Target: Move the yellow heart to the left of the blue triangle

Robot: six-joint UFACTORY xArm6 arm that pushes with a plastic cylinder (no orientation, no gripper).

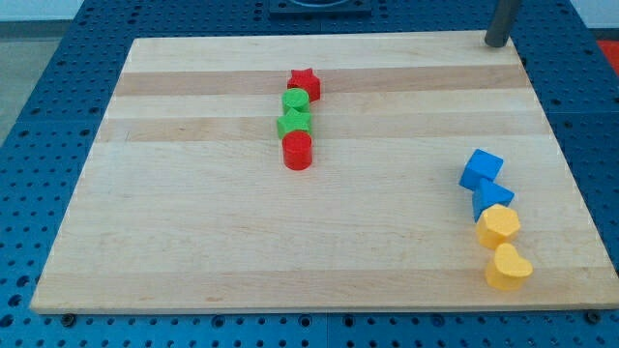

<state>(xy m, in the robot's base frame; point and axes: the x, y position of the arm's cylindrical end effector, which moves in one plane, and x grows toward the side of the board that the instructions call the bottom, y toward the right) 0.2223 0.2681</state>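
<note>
The yellow heart (508,268) lies near the view's bottom right of the wooden board (242,242). Just above it sits a yellow hexagon-like block (498,226), then the blue triangle (492,197), then a blue cube (481,169), all in a close column. My tip (496,43) is at the view's top right corner of the board, far above these blocks, touching none.
A second column stands at the board's upper middle: a red star (305,83), a green cylinder (295,101), a green star-like block (295,123) and a red cylinder (298,151). A blue perforated table surrounds the board.
</note>
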